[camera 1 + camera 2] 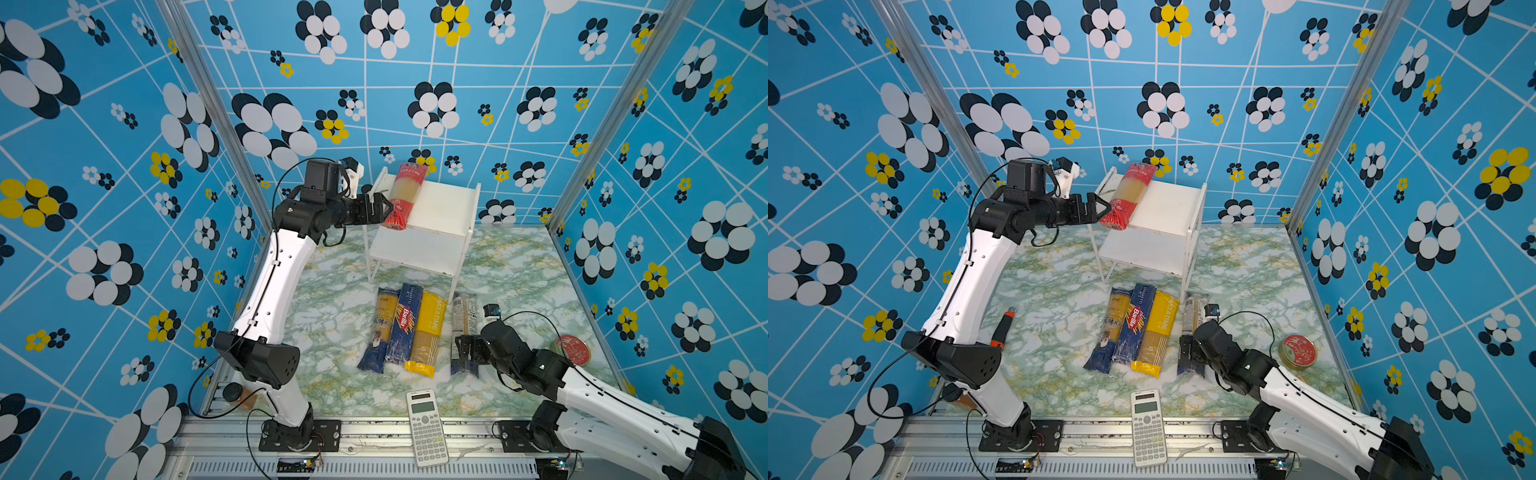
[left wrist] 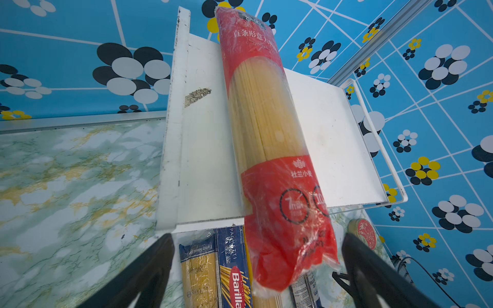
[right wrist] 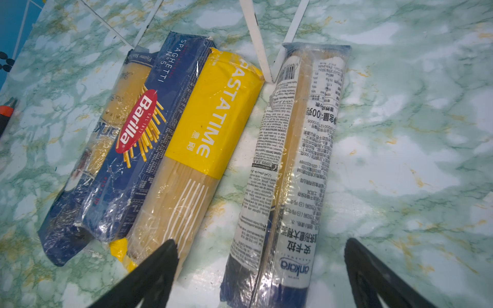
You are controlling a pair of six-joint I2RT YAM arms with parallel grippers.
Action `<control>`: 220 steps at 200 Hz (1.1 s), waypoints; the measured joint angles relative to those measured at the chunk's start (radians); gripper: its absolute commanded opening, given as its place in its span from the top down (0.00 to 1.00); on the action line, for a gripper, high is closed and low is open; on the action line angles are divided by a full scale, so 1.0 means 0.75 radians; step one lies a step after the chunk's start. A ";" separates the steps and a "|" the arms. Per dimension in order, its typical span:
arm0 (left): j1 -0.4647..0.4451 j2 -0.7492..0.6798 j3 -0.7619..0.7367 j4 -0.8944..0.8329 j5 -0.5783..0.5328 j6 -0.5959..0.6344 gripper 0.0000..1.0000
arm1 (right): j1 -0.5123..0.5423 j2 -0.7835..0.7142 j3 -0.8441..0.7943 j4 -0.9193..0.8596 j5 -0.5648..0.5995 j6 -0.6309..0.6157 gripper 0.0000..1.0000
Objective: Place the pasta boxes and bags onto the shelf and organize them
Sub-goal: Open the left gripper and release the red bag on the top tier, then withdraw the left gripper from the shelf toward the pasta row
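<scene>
Lying on the shelf's (image 2: 325,138) top board, the red-ended spaghetti bag (image 2: 266,120) overhangs between the spread left jaws. The right wrist view shows the right jaws spread astride the Ankara bag (image 3: 293,160).

**noodle_fan:** where's all the pasta sitting?

**rackwatcher:** one's up. The red-ended bag (image 1: 400,195) lies flat on the top board of the white shelf (image 1: 442,208). It's near the left side panel, a bit slanted, and its near red end pokes out over the front edge.

**noodle_fan:** and the rest?

**rackwatcher:** all flat on the marbled table (image 1: 332,291) in front of the shelf. Three are bunched side by side: a navy-ended bag (image 1: 380,328), the dark blue Barilla box (image 1: 404,324) overlapping its edge, and the yellow bag (image 1: 428,332) touching the box. A second navy-ended bag (image 3: 293,173) lies apart to their right, printed label up, with its far end by a shelf leg.
</scene>
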 measured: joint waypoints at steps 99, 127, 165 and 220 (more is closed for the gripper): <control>0.005 -0.043 -0.070 0.074 0.117 -0.033 0.01 | 0.000 0.010 0.000 0.000 -0.002 0.001 0.01; 0.010 -0.097 -0.107 0.074 0.091 -0.032 0.01 | 0.000 0.015 0.000 0.002 -0.007 0.000 0.01; 0.022 -0.190 -0.171 0.093 0.062 -0.031 0.01 | 0.000 0.040 -0.001 0.011 -0.031 0.001 0.01; 0.036 -0.326 -0.382 0.137 0.026 -0.033 0.01 | 0.000 0.046 -0.034 0.061 -0.070 0.000 0.01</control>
